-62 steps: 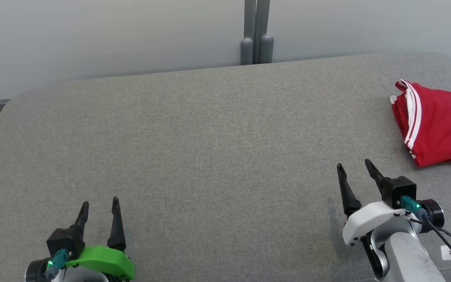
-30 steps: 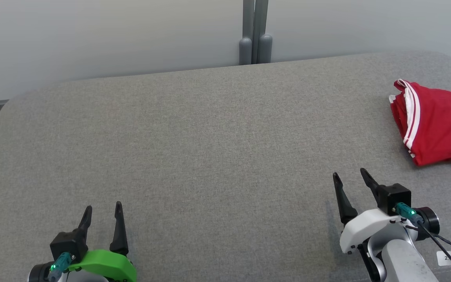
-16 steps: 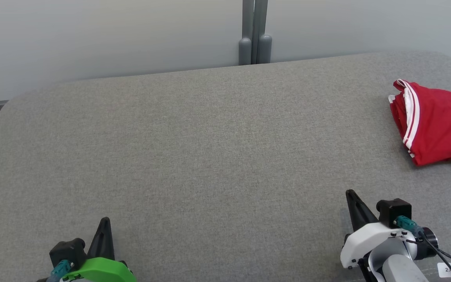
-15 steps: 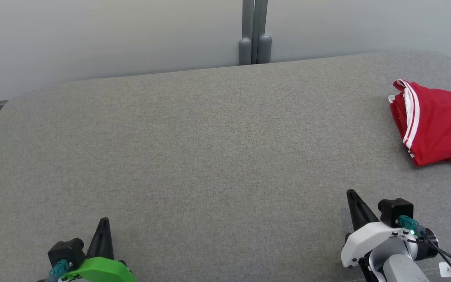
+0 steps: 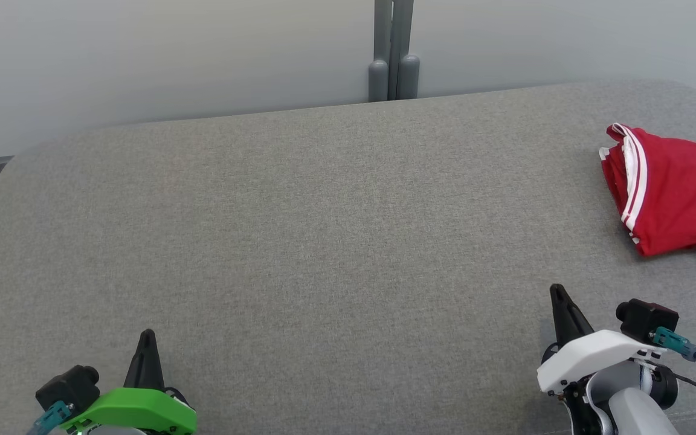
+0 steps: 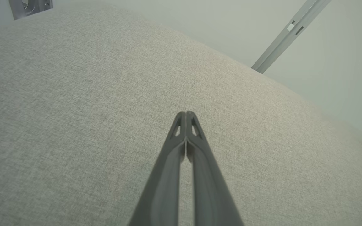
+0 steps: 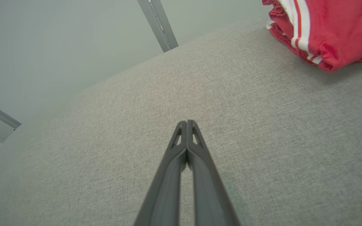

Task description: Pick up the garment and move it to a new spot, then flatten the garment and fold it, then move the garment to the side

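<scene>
Head view: the left tool (image 5: 146, 336) and right tool (image 5: 558, 291) have both just snapped closed on nothing and backed off, with the garment (image 5: 674, 193) folded at the far right of the worktop (image 5: 324, 241), so I'd say it's basically done.

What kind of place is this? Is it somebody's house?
Probably a robot test room, not a house: a big grey cloth-covered surface, plain pale wall panels with a grey metal post between them, and one red garment lying on the cloth.
</scene>
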Motion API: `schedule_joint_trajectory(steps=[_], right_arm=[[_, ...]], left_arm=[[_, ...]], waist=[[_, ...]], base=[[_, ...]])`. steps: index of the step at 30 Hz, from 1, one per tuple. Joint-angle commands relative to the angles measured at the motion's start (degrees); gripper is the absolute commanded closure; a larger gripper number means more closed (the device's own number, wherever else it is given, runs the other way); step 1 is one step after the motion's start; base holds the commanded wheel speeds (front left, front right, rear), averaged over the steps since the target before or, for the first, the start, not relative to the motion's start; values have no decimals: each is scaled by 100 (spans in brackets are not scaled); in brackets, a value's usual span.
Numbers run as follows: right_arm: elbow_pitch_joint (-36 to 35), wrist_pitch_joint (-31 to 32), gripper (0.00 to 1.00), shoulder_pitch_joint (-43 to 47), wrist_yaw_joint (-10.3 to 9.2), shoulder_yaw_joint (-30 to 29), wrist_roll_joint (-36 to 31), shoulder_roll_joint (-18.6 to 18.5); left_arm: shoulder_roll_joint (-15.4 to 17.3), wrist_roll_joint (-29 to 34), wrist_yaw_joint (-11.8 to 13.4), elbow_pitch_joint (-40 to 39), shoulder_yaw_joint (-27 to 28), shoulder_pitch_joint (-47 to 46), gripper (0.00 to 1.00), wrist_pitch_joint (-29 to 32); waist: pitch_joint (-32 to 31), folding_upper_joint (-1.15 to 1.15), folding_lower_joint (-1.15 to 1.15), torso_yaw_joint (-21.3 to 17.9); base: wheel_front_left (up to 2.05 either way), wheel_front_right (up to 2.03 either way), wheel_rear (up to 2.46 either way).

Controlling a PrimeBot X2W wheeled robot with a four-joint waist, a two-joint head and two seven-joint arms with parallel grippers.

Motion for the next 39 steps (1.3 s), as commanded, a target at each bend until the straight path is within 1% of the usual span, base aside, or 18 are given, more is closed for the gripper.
schedule_joint_trajectory(steps=[1,9,10,17,39], right_arm=[[-130,27,100,-36,0,-26,170,-28],[-295,209,100,10,-1,-88,955,-34],[-334,254,100,21,-1,-103,1143,-35],[-459,402,100,62,-2,-154,1763,-40],[-798,804,100,161,-2,-298,3445,-54]], left_arm=[[27,-163,-36,-116,26,-114,100,21],[33,-868,-66,-238,83,-138,100,204],[34,-1032,-74,-266,98,-145,100,249],[39,-1591,-102,-358,146,-169,100,396],[52,-3090,-167,-609,277,-225,100,798]], waist=[[-1,0,0,0],[-10,0,0,1],[-12,0,0,1],[-20,0,0,2],[-46,0,0,3]], base=[[0,0,0],[0,0,0],[0,0,0],[0,0,0],[0,0,0]])
